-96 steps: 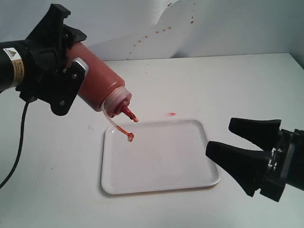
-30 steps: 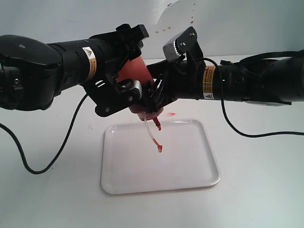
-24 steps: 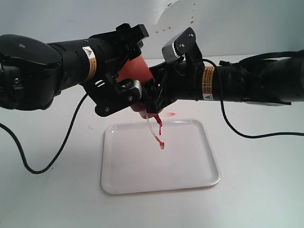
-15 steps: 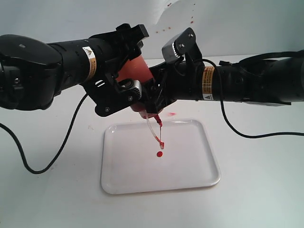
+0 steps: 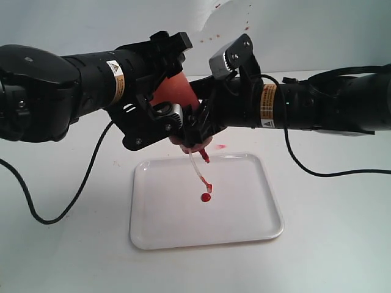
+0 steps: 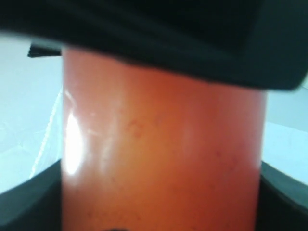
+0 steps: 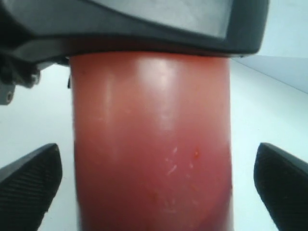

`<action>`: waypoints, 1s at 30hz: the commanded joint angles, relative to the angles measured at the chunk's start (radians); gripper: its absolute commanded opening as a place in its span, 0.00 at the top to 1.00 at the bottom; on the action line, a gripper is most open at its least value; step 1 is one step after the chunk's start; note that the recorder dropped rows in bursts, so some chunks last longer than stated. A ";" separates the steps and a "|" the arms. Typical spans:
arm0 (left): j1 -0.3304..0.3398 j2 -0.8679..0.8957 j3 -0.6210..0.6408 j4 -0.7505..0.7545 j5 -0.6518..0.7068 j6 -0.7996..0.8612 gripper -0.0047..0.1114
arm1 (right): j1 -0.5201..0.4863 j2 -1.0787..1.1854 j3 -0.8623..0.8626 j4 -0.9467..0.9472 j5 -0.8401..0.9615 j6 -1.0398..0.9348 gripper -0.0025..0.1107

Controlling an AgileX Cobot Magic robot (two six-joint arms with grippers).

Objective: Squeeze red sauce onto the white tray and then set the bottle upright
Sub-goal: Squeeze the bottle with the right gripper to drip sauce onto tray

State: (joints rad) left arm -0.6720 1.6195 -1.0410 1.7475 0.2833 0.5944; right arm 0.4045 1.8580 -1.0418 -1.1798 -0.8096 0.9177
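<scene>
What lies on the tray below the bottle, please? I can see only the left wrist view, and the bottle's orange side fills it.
Observer: A small round blob of red sauce lies on the white tray, just below the nozzle.
Operator: Thank you. Is the other arm squeezing at the moment?
Observer: No. In the right wrist view the right gripper is open, with a clear gap between each finger and the bottle.
Operator: And which way is it tipped?
Observer: In the exterior view the bottle points nozzle-down above the tray.
</scene>
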 commanded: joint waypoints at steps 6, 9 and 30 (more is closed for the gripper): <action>-0.007 -0.009 -0.011 -0.003 0.010 -0.011 0.96 | -0.005 0.005 -0.007 0.008 -0.035 -0.002 0.56; -0.007 -0.009 -0.011 -0.003 0.010 -0.011 0.96 | -0.005 0.005 -0.007 0.008 -0.035 -0.002 0.98; -0.007 -0.009 -0.011 -0.003 0.056 -0.011 0.96 | -0.005 0.005 -0.007 0.008 -0.072 0.003 0.18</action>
State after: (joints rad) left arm -0.6759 1.6211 -1.0410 1.7475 0.2939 0.5944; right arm 0.4045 1.8618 -1.0436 -1.1763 -0.8415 0.9177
